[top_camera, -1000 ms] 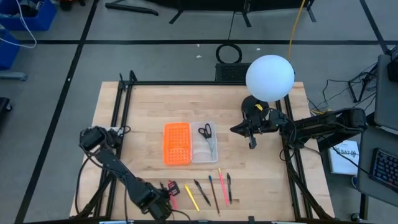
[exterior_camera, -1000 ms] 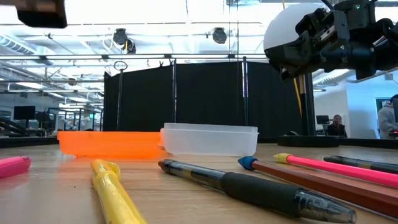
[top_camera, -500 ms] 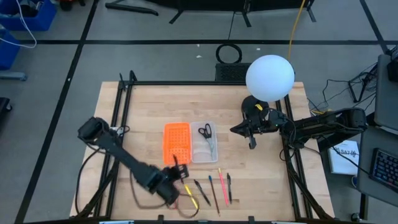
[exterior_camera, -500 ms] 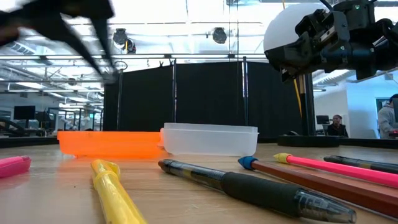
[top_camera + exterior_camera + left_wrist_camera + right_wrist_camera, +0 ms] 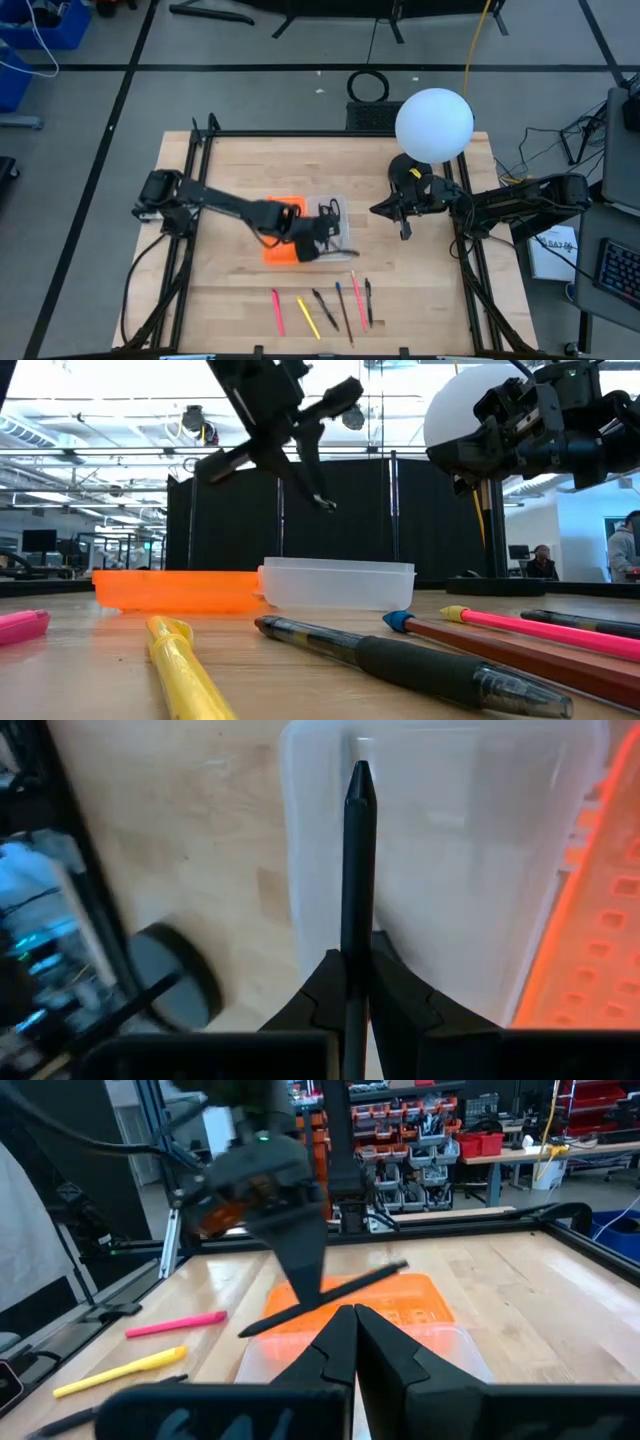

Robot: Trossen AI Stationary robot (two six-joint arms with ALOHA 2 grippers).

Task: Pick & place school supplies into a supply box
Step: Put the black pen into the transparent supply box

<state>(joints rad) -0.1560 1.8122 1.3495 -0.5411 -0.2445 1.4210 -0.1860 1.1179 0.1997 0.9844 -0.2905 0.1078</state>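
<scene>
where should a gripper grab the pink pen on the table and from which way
Take the pink pen at mid-length, coming straight down from above with the fingers across its thin shaft. It lies flat on the table, end of the row, with bare wood on its outer side and the yellow pen close on the other, so mid-shaft probably gives the fingers the most room.

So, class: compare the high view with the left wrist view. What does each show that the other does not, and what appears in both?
Only the high view shows the right claw waiting beside the supply box, the scissors in the clear tray, and the loose pens at the table's front edge.

Only the left wrist view shows close up the left claw shut on a black pen pointing out over the tray.

Both show the clear tray and the orange panel.
</scene>
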